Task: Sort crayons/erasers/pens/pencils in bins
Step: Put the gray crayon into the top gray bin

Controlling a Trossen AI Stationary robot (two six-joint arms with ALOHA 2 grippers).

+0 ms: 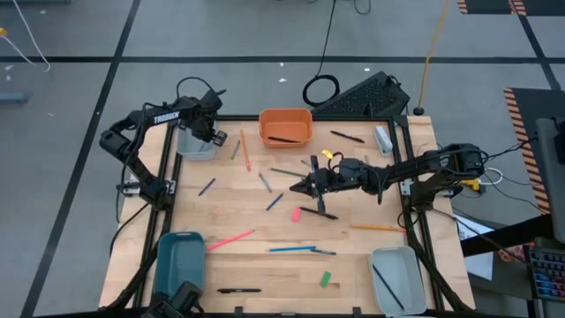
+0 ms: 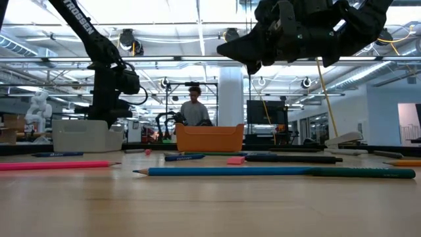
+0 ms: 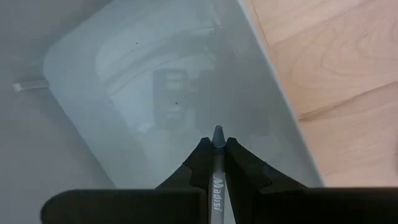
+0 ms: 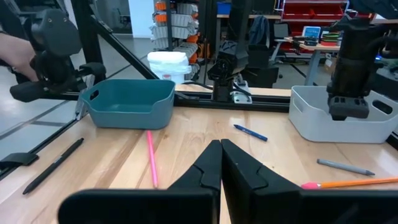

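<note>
Crayon [image 3: 217,163]: grey, pinched in the left claw [image 3: 215,149] above the pale grey bin [image 1: 196,142].
Right claw [image 4: 220,163]: pressed together, empty, held over the surface [image 1: 265,225] middle.
Pencils, pens: scattered.

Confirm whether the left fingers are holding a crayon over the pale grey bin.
Yes: the left wrist view shows the left gripper clamped on a grey crayon above the pale grey bin.
</note>
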